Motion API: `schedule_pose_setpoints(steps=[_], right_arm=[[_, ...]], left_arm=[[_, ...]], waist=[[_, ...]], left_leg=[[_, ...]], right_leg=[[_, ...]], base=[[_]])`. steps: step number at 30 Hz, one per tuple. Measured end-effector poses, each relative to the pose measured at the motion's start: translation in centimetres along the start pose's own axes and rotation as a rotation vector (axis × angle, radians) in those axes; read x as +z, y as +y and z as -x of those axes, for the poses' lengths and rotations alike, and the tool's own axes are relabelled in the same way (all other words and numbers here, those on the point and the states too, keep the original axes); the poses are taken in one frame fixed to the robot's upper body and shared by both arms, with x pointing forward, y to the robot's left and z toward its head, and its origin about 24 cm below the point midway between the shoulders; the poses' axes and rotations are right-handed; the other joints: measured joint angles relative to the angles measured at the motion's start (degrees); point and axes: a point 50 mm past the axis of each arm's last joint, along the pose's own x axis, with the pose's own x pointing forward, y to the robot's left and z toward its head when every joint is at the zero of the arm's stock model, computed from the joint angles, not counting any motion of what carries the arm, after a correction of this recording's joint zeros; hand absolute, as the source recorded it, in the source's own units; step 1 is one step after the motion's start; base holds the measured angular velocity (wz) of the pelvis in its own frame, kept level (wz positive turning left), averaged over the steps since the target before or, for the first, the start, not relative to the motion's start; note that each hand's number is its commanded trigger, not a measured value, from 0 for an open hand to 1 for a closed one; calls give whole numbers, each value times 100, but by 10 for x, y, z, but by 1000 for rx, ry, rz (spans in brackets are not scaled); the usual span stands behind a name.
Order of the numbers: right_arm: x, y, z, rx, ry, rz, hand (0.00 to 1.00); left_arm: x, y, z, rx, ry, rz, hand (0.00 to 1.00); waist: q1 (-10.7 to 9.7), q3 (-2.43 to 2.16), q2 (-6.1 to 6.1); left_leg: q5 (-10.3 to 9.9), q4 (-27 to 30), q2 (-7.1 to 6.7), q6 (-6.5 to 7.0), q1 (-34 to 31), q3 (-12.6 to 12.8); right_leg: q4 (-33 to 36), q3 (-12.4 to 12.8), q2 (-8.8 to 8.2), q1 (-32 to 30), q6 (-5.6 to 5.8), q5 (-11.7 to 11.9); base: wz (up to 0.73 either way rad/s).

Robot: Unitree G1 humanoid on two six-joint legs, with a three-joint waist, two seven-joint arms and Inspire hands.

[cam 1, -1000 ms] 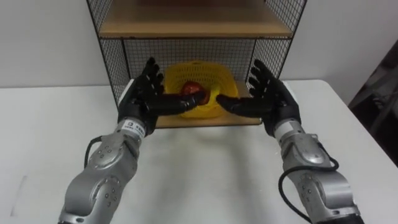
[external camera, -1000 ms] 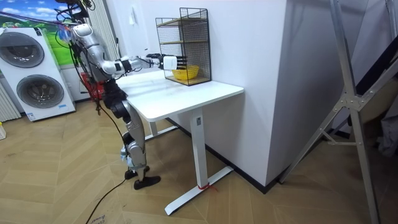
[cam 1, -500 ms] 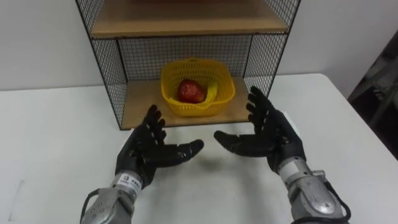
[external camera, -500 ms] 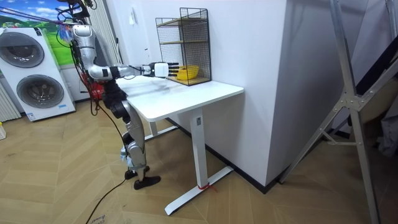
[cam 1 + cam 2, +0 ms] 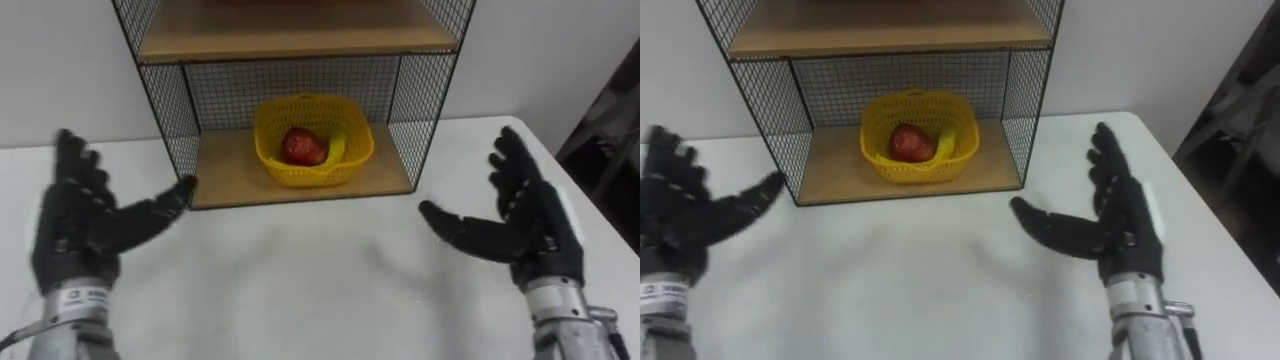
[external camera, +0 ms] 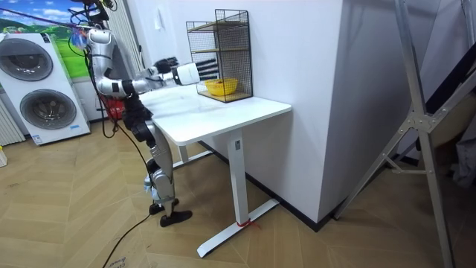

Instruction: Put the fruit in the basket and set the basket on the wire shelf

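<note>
A yellow basket (image 5: 313,139) (image 5: 919,133) stands on the bottom wooden board of the black wire shelf (image 5: 170,115) (image 5: 1025,90) (image 6: 219,52). Inside the basket lie a red apple (image 5: 301,147) (image 5: 907,143) and a yellow banana (image 5: 337,146) (image 5: 945,142). My left hand (image 5: 75,223) (image 5: 670,220) hovers open over the white table (image 5: 300,290) at the far left, well clear of the shelf. On the right, my right hand (image 5: 530,226) (image 5: 1120,222) is open too, palm turned inward, empty. In the room view the basket (image 6: 222,87) shows yellow in the shelf.
The shelf has an upper wooden board (image 5: 290,30) above the basket. The table's right edge (image 5: 585,215) lies close to my right hand. In the room view I stand at the table's end, with washing machines (image 6: 37,82) behind me.
Both hands have drawn back from the shelf and spread apart, left hand far to the left, right hand to the right. The basket stays on the shelf board.
</note>
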Motion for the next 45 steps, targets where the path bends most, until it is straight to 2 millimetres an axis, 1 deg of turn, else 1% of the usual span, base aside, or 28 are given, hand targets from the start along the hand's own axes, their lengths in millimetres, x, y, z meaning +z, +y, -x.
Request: schedule_pose_setpoints(steps=[2, 6, 9, 12, 13, 14, 16, 17, 18, 19, 20, 22, 23, 25, 26, 27, 28, 29, 30, 31, 32, 34, 35, 37, 40, 41, 44, 45], right_arm=[[15, -22, -5, -101, -69, 54, 0], [56, -69, -10, -337, -264, 223, 0], [86, -99, -13, -532, -403, 310, 0], [113, -130, -4, -734, -522, 324, 0], [122, -142, 0, -817, -559, 323, 0], [125, -148, 2, -856, -576, 319, 0], [129, -173, 14, -1021, -601, 272, 0], [127, -181, 16, -1059, -590, 248, 0], [122, -197, 22, -1150, -554, 199, 0], [114, -213, 31, -1243, -503, 148, 0], [110, -221, 36, -1288, -473, 130, 0], [87, -250, 60, -1482, -333, 40, 0], [80, -256, 67, -1532, -297, 8, 0], [44, -274, 93, -1691, -100, -114, 0], [35, -277, 99, -1717, -48, -148, 0], [15, -281, 112, -1768, 50, -219, 0], [-6, -283, 129, -1830, 149, -283, 0], [-17, -284, 140, -1865, 211, -311, 0], [-39, -281, 160, -1921, 323, -363, 0], [-63, -272, 184, -1969, 449, -378, 0], [-74, -265, 195, -1987, 512, -382, 0], [-110, -232, 238, -2022, 759, -373, 0], [-117, -223, 247, -2020, 824, -362, 0], [-138, -186, 278, -1926, 1087, -252, 0], [-154, -153, 299, -1739, 1354, -170, 0], [-157, -147, 298, -1691, 1390, -163, 0], [-166, -130, 298, -1476, 1535, -126, 0], [-171, -123, 293, -1376, 1577, -102, 0]], left_arm=[[23, 17, -5, 131, -122, -9, 0], [72, 61, -13, 439, -402, -105, 0], [106, 91, -11, 635, -573, -166, 0], [136, 116, -2, 825, -724, -184, 0], [145, 124, 3, 899, -775, -183, 0], [149, 128, 6, 931, -797, -187, 0], [162, 146, 12, 1035, -846, -196, 0], [164, 151, 14, 1064, -849, -198, 0], [165, 163, 18, 1131, -842, -208, 0], [162, 175, 21, 1197, -807, -192, 0], [158, 182, 23, 1235, -778, -177, 0], [140, 216, 35, 1398, -611, -100, 0], [134, 223, 39, 1434, -565, -82, 0], [112, 244, 51, 1553, -408, -27, 0], [106, 250, 56, 1583, -369, -16, 0], [90, 261, 68, 1647, -280, -19, 0], [73, 269, 78, 1698, -187, 4, 0], [62, 273, 84, 1728, -125, 10, 0], [40, 280, 99, 1780, -6, 21, 0], [17, 284, 118, 1826, 117, 24, 0], [6, 285, 129, 1849, 171, 33, 0], [-35, 278, 178, 1945, 375, 68, 0], [-43, 275, 189, 1961, 428, 62, 0], [-74, 255, 231, 1977, 634, 32, 0], [-99, 232, 268, 1942, 866, -1, 0], [-103, 229, 273, 1913, 912, -15, 0], [-114, 216, 290, 1622, 1193, -187, 0], [-120, 211, 292, 1440, 1327, -291, 0]], waist=[[25, 10, 15], [122, 20, 52], [145, 4, 48], [161, 19, 44], [154, 11, 27], [153, 9, 31], [151, 32, -34], [154, 9, -24], [153, -3, -57], [155, -5, -62], [142, -6, -58], [109, -32, -16], [107, -40, -6], [63, -65, -13], [58, -74, -13], [0, -80, -2], [-19, -82, 1], [-17, -86, 7], [-42, -90, 12], [-103, -96, 4], [-109, -105, -11], [-132, -130, -12], [-139, -131, -14], [-139, -136, -20], [-121, -137, -20], [-89, -138, -21], [-51, -141, -27], [-67, -142, -27]], left_leg=[[-1, 1, 0, -3, -10, -7], [-17, 1, 0, -29, -6, -8], [-19, 5, -4, -31, -65, 27], [-26, 10, 0, -40, -117, 16], [-25, 15, -1, -40, -140, 16], [-25, 21, -2, -40, -148, 16], [-59, 89, -1, -51, -172, 2], [-64, 93, -1, -53, -180, 2], [-76, 110, -7, -55, -195, 6], [-93, 138, -11, -58, -206, -8], [-101, 157, -15, -57, -221, -18], [-146, 267, -11, -62, -333, -68], [-158, 295, -8, -63, -367, -74], [-159, 291, -5, -69, -384, -84], [-160, 287, -5, -69, -386, -93], [-158, 287, -15, -70, -404, -135], [-154, 285, -21, -76, -421, -159], [-153, 286, -21, -77, -435, -165], [-150, 288, -22, -81, -455, -183], [-145, 284, -12, -89, -459, -192], [-141, 280, -10, -97, -457, -197], [-142, 283, -6, -98, -434, -199], [-143, 285, -5, -98, -418, -199], [-186, 284, -2, -51, -336, -182], [-226, 279, 1, -52, -222, -148], [-232, 279, 6, -58, -203, -121], [-244, 280, 28, -61, -132, -56], [-244, 281, 29, -61, -121, -56]], right_leg=[[-10, -15, -2, -1, -8, 6], [-4, -17, -2, -32, 23, -20], [98, 18, -4, -151, 31, -64], [98, 13, -3, -193, 28, -75], [113, 14, -5, -209, 22, -72], [134, 14, -7, -204, 14, -77], [220, -9, -16, -259, 24, -147], [250, -6, -17, -279, 22, -162], [327, 0, -27, -323, 24, -204], [347, -11, -33, -325, 32, -229], [365, -29, -40, -332, 33, -243], [382, -84, -44, -385, 26, -258], [389, -95, -44, -408, 22, -260], [410, -109, -43, -427, 7, -273], [407, -120, -45, -423, 6, -274], [404, -155, -55, -404, 4, -277], [413, -173, -62, -411, -6, -281], [417, -186, -66, -422, -13, -283], [410, -257, -92, -426, -26, -288], [385, -302, -101, -405, -24, -292], [383, -295, -99, -400, -22, -296], [385, -287, -96, -372, -12, -309], [382, -288, -96, -352, -11, -310], [394, -262, -95, -289, -39, -343], [391, -199, -80, -189, -26, -341], [389, -175, -75, -178, -20, -337], [371, -157, -74, -96, 3, -321], [353, -162, -77, -69, 42, -288]], base=[[4], [0], [-4], [0], [0], [0], [4], [0], [0], [4], [12], [10], [4], [2], [7], [13], [13], [13], [14], [16], [11], [2], [0], [-6], [-8], [-13], [0], [13]])
